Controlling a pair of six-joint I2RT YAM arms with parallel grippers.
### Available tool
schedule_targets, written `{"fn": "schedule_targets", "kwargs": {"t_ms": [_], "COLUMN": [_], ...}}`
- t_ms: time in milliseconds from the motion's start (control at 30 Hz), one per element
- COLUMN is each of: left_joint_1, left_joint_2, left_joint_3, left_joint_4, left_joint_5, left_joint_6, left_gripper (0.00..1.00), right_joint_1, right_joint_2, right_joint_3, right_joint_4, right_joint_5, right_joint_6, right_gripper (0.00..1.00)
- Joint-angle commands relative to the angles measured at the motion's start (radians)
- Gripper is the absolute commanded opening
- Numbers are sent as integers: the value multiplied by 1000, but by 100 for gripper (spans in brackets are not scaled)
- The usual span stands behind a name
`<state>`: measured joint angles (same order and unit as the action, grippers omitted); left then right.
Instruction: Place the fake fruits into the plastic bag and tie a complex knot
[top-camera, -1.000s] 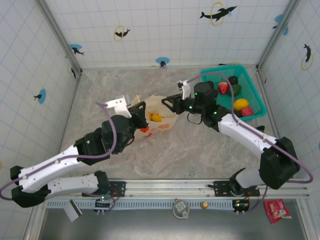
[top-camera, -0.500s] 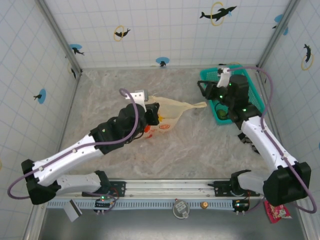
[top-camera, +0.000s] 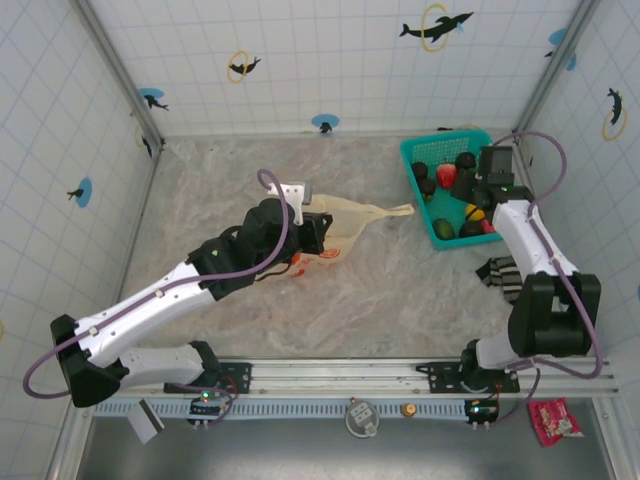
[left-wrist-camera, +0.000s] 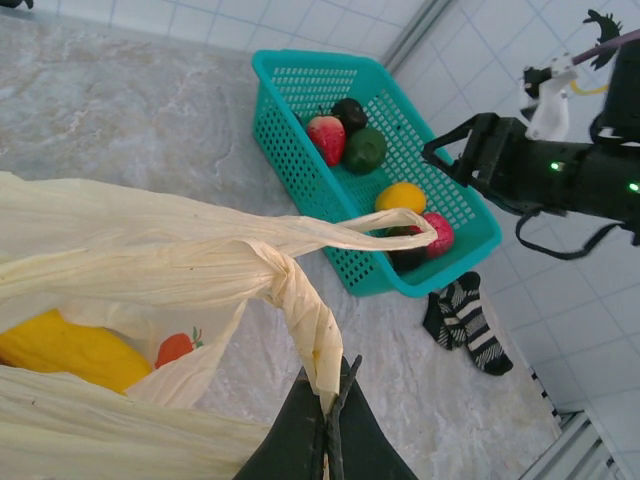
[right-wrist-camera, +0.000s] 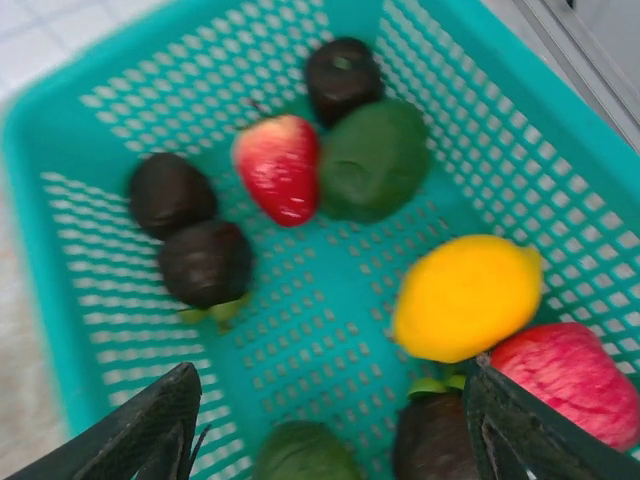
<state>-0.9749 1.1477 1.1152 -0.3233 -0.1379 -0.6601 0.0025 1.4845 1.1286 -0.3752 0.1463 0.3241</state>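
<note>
The cream plastic bag (top-camera: 335, 238) lies mid-table, one loop handle (top-camera: 385, 211) stretched toward the basket. My left gripper (top-camera: 312, 230) is shut on the bag's twisted handle (left-wrist-camera: 300, 310), pinched between the fingertips (left-wrist-camera: 328, 405). Inside the bag (left-wrist-camera: 120, 235) lies a yellow fruit (left-wrist-camera: 60, 350). My right gripper (top-camera: 476, 192) hangs open over the teal basket (top-camera: 412, 160), nothing between its fingers (right-wrist-camera: 335, 440). Under it lie a yellow lemon (right-wrist-camera: 465, 297), a red strawberry (right-wrist-camera: 278, 168), a green fruit (right-wrist-camera: 372, 160), dark brown fruits (right-wrist-camera: 205, 262) and a pink-red fruit (right-wrist-camera: 570, 380).
The basket (left-wrist-camera: 300, 150) stands at the back right, near the corner of the tiled walls. A black-and-white striped sock (top-camera: 500, 275) lies on the table in front of it, beside the right arm. Marble tabletop spreads to the left of the bag.
My right gripper left the bag, swung right over the basket and opened wider. The left gripper stayed shut on the bag's handle and shifted a little to the right.
</note>
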Motion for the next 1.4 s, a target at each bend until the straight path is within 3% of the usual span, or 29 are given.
{"fn": "schedule_targets", "kwargs": {"t_ms": [0,167,400,767,1133,1367], "left_joint_1": [2,3,4,5,4,4], "left_joint_2": [-16,-23,-28,-22,-21,-43], "left_joint_3": [-12,-18,-18,11,33,38], "left_joint_4": [24,21,10,-58,-80,-91], "left_joint_5": [17,9,-27,-70,-93,-108], "left_joint_6": [34,36,45,35,23,19], "left_gripper": [0,0,0,0,0,0], "right_joint_1": [-45,-59,-59,-54,-64,-62], "right_joint_2": [80,263,463,681,688,472], "right_joint_3": [59,202,362,546,488,346], "right_joint_4": [21,21,4,-10,49,145], "right_joint_5": [-63,-97,22,47,-15,-20], "right_joint_6": [17,84,214,245,214,196], "right_gripper": [72,75,78,78,64,59]}}
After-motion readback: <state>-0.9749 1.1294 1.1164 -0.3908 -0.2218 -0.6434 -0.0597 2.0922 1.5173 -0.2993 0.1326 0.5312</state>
